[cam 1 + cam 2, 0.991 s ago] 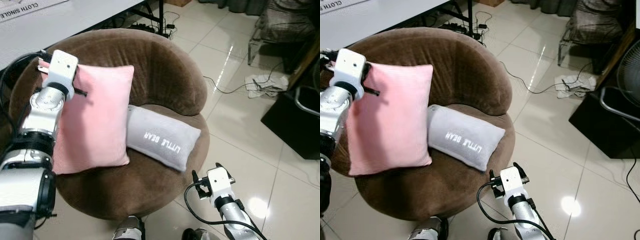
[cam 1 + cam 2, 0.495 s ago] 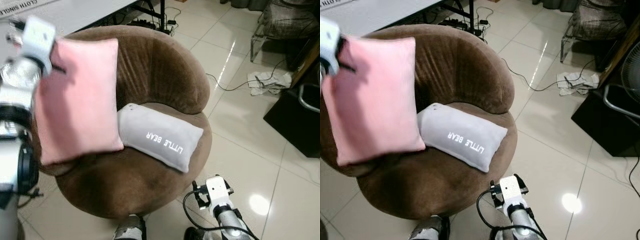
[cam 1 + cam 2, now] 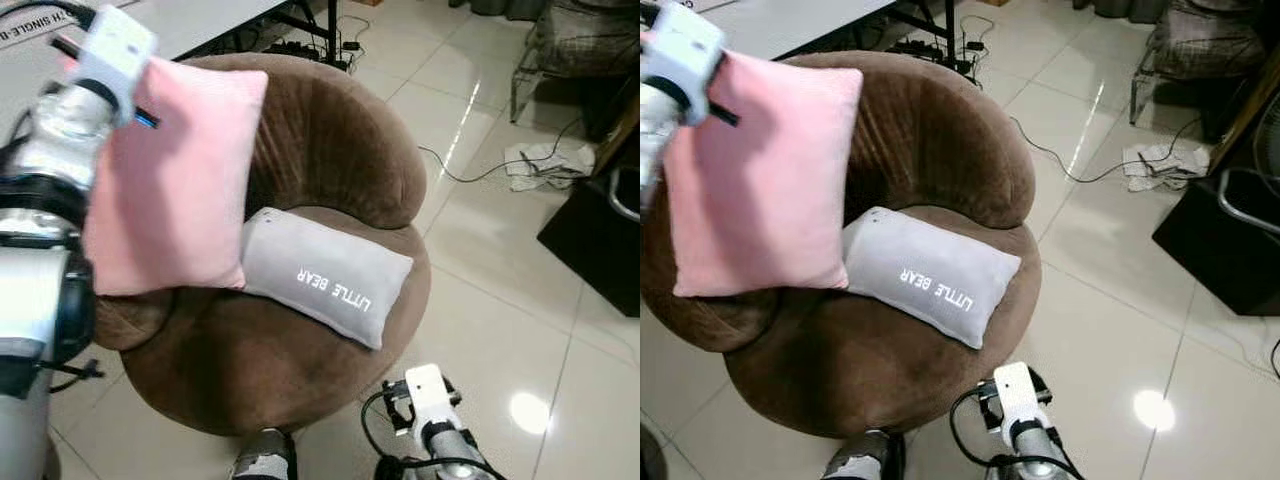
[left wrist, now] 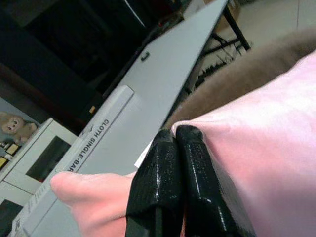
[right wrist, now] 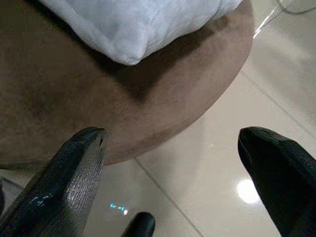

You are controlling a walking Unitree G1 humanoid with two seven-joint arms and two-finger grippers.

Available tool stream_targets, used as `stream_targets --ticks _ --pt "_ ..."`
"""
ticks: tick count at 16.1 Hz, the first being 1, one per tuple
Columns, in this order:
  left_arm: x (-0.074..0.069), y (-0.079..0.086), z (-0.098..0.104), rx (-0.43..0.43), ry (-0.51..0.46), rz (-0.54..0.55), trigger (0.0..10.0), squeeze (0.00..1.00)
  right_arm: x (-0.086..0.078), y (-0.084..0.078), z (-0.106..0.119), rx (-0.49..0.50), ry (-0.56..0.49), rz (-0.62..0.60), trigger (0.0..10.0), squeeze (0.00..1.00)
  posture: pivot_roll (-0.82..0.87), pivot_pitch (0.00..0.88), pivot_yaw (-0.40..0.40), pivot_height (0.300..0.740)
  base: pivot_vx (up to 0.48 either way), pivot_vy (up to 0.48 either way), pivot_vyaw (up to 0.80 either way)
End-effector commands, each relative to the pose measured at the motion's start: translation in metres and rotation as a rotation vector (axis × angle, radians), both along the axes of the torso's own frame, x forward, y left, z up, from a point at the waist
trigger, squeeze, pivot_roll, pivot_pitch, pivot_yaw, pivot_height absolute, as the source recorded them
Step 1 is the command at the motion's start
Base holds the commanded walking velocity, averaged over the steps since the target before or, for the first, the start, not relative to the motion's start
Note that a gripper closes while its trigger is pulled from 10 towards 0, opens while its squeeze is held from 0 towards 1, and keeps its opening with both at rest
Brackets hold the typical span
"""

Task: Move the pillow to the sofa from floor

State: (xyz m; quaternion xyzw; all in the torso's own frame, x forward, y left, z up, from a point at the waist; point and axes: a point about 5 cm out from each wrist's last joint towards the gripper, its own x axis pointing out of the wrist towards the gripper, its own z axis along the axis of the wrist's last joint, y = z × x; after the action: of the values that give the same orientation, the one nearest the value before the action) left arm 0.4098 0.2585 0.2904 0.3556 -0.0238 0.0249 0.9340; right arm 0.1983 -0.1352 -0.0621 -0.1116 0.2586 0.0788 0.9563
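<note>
A pink pillow point(image 3: 180, 180) hangs upright over the left side of the round brown sofa point(image 3: 330, 150), lower edge about level with the seat. My left gripper point(image 4: 175, 143) is shut on its top left corner, the two black fingers pinched together on the pink fabric. A grey pillow point(image 3: 325, 275) printed "LITTLE BEAR" lies on the seat beside it. My right gripper point(image 5: 173, 158) stands open low down by the sofa's front right edge, above the floor tiles, with nothing between its fingers.
A white table point(image 3: 200, 20) stands behind the sofa on the left. Cables point(image 3: 480, 170) trail over the glossy tiled floor point(image 3: 500, 320) to the right. A black cabinet point(image 3: 600, 240) and a chair frame stand at far right. A crumpled cloth point(image 3: 550, 165) lies near them.
The camera has shifted. My left arm has swung the pink pillow back right and a little up against the sofa's backrest. The right gripper has sunk lower in view.
</note>
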Motion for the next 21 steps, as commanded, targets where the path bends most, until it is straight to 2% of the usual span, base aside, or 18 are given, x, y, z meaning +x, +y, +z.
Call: stream_targets --ticks 1,2,4,5,6,7,8,9,10,11,13,16,21 --pt "0.0 0.002 0.01 0.019 -0.024 0.028 0.0 0.0 -0.004 -0.002 -0.004 -0.012 0.032 -0.01 10.0 0.09 0.07 0.113 0.088 0.74 0.0 0.0 0.0" --pt "0.003 -0.004 0.0 0.032 0.017 0.037 0.0 0.0 -0.006 -0.003 -0.006 -0.014 0.049 -0.024 10.0 0.09 0.05 0.117 0.095 0.74 0.0 0.0 0.0" --pt "0.005 -0.009 -0.009 0.048 0.038 0.052 0.0 0.0 -0.007 -0.001 -0.005 -0.01 0.028 -0.034 10.0 0.09 0.02 0.13 0.106 0.74 0.0 0.0 0.0" --pt "0.005 -0.01 -0.01 0.049 0.04 0.053 0.0 0.09 -0.007 0.0 -0.004 -0.008 0.02 -0.034 10.0 0.09 0.02 0.13 0.106 0.74 0.0 0.0 0.0" --pt "0.006 -0.016 -0.023 0.096 0.09 0.063 0.0 0.02 -0.01 0.0 -0.005 -0.008 0.01 -0.049 10.0 0.09 -0.01 0.15 0.116 0.74 0.0 0.0 0.0" --pt "0.007 -0.019 -0.028 0.112 0.109 0.064 0.0 0.03 -0.013 -0.001 -0.006 -0.01 0.015 -0.06 10.0 0.09 -0.02 0.161 0.118 0.74 0.0 0.0 0.0" --pt "0.007 -0.023 -0.034 0.134 0.137 0.06 0.0 1.0 -0.017 -0.001 -0.008 -0.013 0.028 -0.07 10.0 0.09 -0.05 0.18 0.124 0.74 0.0 0.0 0.0" --pt "0.007 -0.025 -0.038 0.148 0.15 0.064 4.4 1.0 -0.021 -0.001 -0.01 -0.015 0.039 -0.077 10.0 0.09 -0.06 0.197 0.125 0.74 0.0 0.0 0.0" --pt "0.008 -0.026 -0.04 0.154 0.155 0.068 4.4 1.0 -0.023 -0.001 -0.011 -0.016 0.044 -0.08 10.0 0.09 -0.07 0.205 0.127 0.74 0.0 0.0 0.0" --pt "0.008 -0.029 -0.043 0.151 0.172 0.055 10.0 1.0 -0.026 -0.001 -0.013 -0.018 0.054 -0.086 10.0 0.09 -0.07 0.213 0.127 0.74 0.0 0.0 0.0" --pt "0.008 -0.033 -0.05 0.189 0.19 0.048 10.0 1.0 -0.034 0.0 -0.017 -0.024 0.081 -0.098 10.0 0.1 -0.1 0.255 0.132 0.74 0.0 0.0 0.0" --pt "0.007 -0.03 -0.055 0.207 0.206 0.066 10.0 1.0 -0.041 0.001 -0.019 -0.025 0.093 -0.104 10.0 0.09 -0.11 0.28 0.133 0.74 0.0 0.0 0.0" --pt "0.007 -0.025 -0.044 0.152 0.165 0.094 10.0 1.0 -0.044 0.002 -0.018 -0.026 0.055 -0.102 10.0 0.09 -0.1 0.276 0.125 0.74 0.0 0.0 0.0"
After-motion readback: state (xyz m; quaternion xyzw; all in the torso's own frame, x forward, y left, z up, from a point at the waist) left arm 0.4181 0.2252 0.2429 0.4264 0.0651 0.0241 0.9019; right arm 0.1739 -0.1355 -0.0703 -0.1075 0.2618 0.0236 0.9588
